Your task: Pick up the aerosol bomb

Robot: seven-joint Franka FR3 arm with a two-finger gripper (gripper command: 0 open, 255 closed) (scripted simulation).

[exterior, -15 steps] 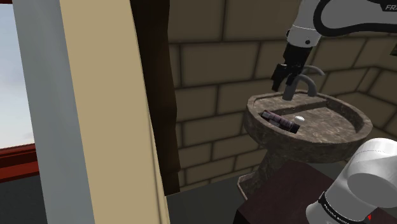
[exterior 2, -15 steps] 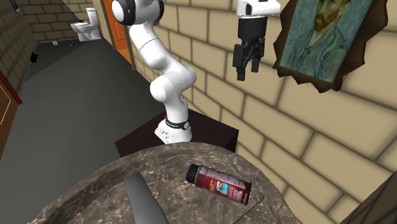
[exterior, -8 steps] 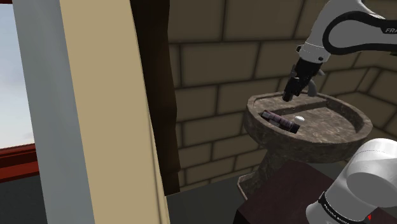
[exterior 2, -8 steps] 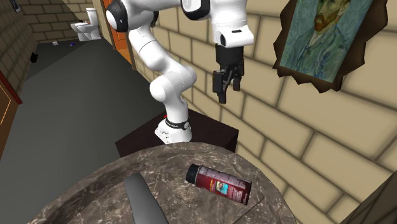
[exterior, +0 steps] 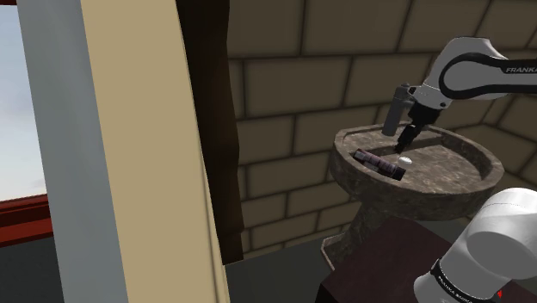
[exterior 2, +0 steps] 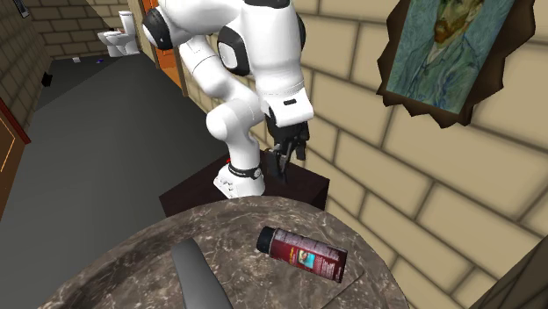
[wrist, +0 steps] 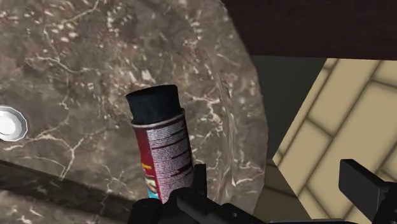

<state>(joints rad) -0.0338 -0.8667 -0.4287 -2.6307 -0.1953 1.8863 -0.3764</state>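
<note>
The aerosol can (exterior: 379,163) is dark red with a black cap and lies on its side in a brown marble sink (exterior: 465,194). In the second exterior view the can (exterior 2: 303,253) rests near the rim of the sink (exterior 2: 132,255) on the wall side. My gripper (exterior: 405,145) hangs low over the basin, close above the can, fingers pointing down. From the far side the gripper (exterior 2: 283,172) is seen just beyond the rim. In the wrist view the can (wrist: 162,149) lies beside one finger (wrist: 194,188), not between them; the gripper (wrist: 280,191) is open and holds nothing.
A metal drain (wrist: 11,122) sits in the basin floor near the can. A grey faucet (exterior 2: 198,276) reaches over the sink. A brick wall carries a framed portrait (exterior 2: 448,48). The dark stand (exterior 2: 290,189) is beside the sink. A beige pillar (exterior: 146,146) fills the shoulder view's left.
The arm has swung down from high near the wall; the gripper dropped steadily to just above the sink basin and the can. The can has not moved.
</note>
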